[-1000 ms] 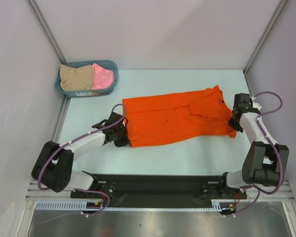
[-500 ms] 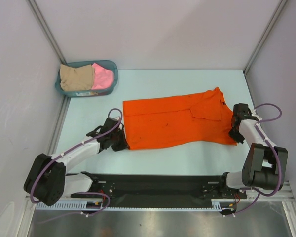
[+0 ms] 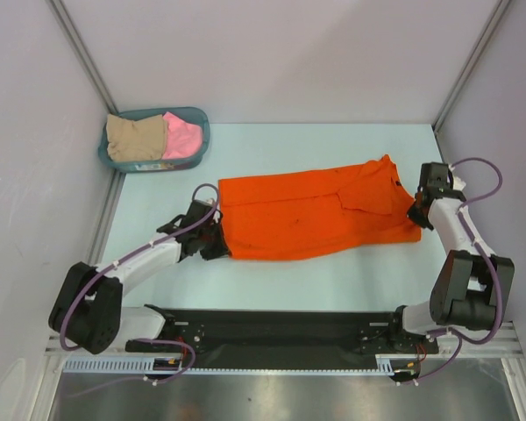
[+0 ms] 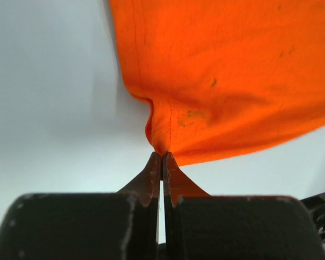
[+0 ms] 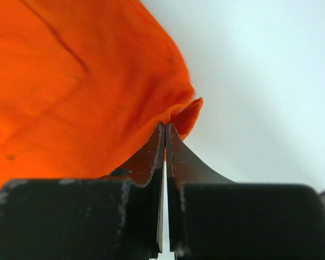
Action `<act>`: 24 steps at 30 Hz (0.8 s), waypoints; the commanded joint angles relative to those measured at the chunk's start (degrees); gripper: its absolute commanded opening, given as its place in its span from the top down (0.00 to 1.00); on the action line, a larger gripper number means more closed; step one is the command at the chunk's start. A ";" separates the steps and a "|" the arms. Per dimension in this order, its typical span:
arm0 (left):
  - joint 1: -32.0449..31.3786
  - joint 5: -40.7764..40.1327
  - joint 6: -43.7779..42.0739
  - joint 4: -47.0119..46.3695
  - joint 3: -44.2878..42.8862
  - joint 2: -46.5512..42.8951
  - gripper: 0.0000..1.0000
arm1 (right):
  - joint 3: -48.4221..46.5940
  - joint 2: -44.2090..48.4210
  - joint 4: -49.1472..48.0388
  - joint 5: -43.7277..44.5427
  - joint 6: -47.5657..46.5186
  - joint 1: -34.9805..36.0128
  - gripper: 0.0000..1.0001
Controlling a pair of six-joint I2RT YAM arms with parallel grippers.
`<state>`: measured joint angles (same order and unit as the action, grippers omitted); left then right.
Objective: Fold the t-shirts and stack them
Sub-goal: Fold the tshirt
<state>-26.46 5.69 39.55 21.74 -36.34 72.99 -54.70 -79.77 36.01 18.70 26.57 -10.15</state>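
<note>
Now both near corners are pinched for the fold

The orange t-shirt [image 3: 316, 215] lies flat across the middle of the table [image 3: 272, 145], stretched between the arms. The left gripper [image 4: 161, 157] is clamped on its near hem corner. The right gripper [image 5: 165, 127] has its jaws closed on a pucker of cloth at the collar end. To fold cleanly, both should likely rise together, keep the edge taut, and carry it evenly over the far edge. The pink t-shirt [image 3: 182, 136] and beige t-shirt [image 3: 136, 139] sit in the teal basket [image 3: 202, 118].
</note>
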 commanded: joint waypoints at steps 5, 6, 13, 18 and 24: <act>3.08 -1.74 -0.97 -0.55 -7.87 6.28 1.00 | -13.83 -10.31 -3.84 -2.08 -2.57 1.54 1.00; 3.51 -1.65 -0.97 -0.56 -8.39 6.98 1.00 | -15.34 -11.71 -3.67 -2.44 -2.92 1.63 1.00; 5.98 -1.39 -1.67 -0.91 -13.40 12.69 1.00 | -24.31 -21.21 -3.23 -5.51 -3.54 2.07 1.00; 7.73 -1.30 -2.55 0.15 -17.53 16.21 1.00 | -28.35 -25.17 -2.61 -4.99 -3.89 2.07 1.00; 9.58 -0.69 -2.99 0.50 -21.40 20.43 1.00 | -31.26 -28.42 -2.96 -6.13 -3.89 2.24 1.00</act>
<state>-18.15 4.78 38.33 21.93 -54.87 91.94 -82.70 -106.52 33.76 12.60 23.64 -8.19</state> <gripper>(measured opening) 0.011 0.010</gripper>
